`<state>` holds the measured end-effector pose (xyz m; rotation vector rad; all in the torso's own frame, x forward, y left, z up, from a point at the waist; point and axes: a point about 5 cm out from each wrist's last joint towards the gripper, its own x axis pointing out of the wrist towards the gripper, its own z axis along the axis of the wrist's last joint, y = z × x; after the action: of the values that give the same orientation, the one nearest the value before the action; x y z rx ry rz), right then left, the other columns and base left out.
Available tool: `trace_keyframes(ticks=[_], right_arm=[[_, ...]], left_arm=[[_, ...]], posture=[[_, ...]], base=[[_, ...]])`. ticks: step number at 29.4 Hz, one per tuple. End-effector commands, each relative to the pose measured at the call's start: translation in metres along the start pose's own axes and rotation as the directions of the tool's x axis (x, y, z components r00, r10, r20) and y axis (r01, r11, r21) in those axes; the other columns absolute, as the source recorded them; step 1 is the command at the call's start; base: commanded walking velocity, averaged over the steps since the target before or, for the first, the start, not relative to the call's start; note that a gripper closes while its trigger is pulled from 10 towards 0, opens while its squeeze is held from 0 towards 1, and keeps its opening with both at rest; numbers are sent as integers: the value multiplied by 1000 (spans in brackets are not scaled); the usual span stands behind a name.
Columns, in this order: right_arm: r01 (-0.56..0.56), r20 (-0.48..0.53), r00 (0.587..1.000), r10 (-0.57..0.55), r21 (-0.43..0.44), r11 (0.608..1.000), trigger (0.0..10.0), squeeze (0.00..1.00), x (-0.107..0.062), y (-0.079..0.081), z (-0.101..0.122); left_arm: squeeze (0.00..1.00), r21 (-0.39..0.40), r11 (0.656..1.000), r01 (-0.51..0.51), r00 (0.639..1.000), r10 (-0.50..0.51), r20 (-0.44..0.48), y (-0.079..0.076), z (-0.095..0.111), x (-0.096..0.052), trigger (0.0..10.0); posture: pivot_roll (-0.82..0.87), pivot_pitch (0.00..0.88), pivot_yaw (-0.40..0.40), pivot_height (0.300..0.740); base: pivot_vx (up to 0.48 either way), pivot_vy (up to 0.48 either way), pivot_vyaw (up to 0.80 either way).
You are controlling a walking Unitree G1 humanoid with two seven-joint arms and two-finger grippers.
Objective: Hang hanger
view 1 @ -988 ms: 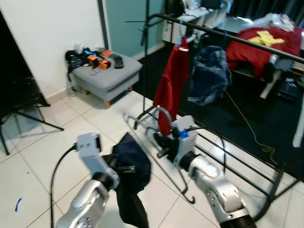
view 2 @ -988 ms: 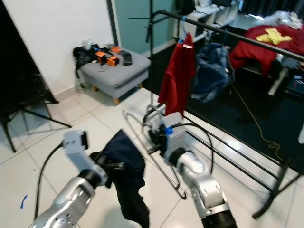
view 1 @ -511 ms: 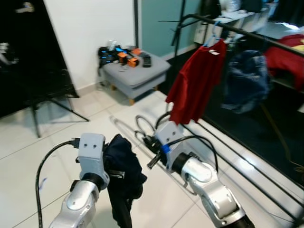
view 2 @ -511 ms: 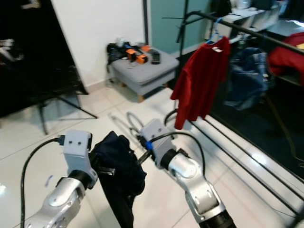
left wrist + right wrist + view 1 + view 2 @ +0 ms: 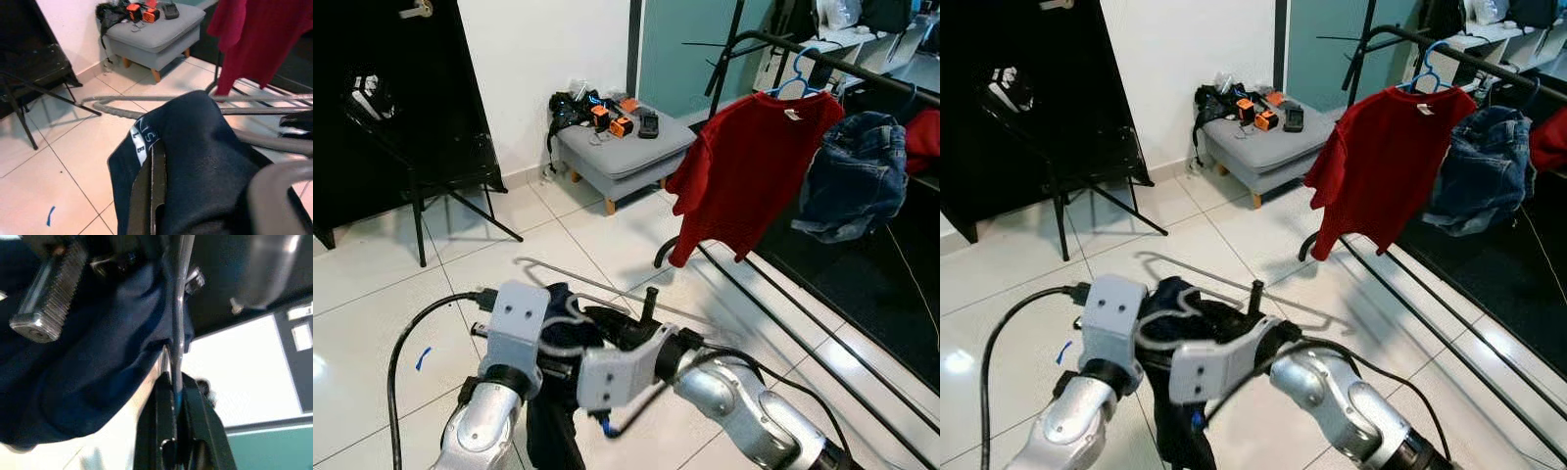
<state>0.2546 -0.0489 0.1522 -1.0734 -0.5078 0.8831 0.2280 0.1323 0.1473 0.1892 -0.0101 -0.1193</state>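
Observation:
A dark navy garment [image 5: 558,338] hangs in a bunch from my left gripper [image 5: 152,161], whose fingers are shut on a fold of it near a white printed band. A thin metal hanger [image 5: 592,292] lies level across the top of the garment, its long wire [image 5: 146,100] running past the cloth. My right gripper [image 5: 175,387] is shut on that wire [image 5: 177,308], right against the garment and close to the left gripper. Both arms meet low in the eye views, above the white tiled floor.
A black clothes rack [image 5: 862,70] stands at the right, carrying a red T-shirt [image 5: 744,166] on a blue hanger [image 5: 798,83] and jeans [image 5: 857,176]. Its base bars [image 5: 783,328] run along the floor. A grey footstool [image 5: 626,147] and a black folding stand [image 5: 431,166] line the wall.
The camera has swung, so the rack now sits farther right. My right gripper has carried the hanger leftward from the rack's base to the garment held by my left gripper.

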Motion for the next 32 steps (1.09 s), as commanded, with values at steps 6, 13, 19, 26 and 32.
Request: trace_keyframes(ticks=[6,13,19,26,32], right_arm=[[-59,76,996,55,56,997,10000,0,5,6,9],[-52,71,996,51,15,999,10000,0,5,8,7],[-45,76,996,45,9,999,10000,0,4,8,2],[-49,71,996,47,17,999,10000,0,6,10,-9],[-51,66,997,50,19,998,10000,0,6,11,-13]], left_arm=[[0,30,1000,-6,1000,6,2,-1,0,0,10000],[0,34,999,-6,1000,6,2,-5,0,3,10000],[0,29,1000,-11,1000,11,2,-7,-1,7,10000],[0,17,1000,-21,1000,20,1,-10,-5,15,10000],[0,17,999,-35,999,35,0,-11,-7,18,10000]], posture=[[-35,83,-30,740],[-30,82,-39,740],[-44,73,-37,740],[-75,49,-46,740],[-58,33,-68,740]], base=[[0,0,0],[0,0,0],[0,0,0],[0,0,0],[0,0,0]])
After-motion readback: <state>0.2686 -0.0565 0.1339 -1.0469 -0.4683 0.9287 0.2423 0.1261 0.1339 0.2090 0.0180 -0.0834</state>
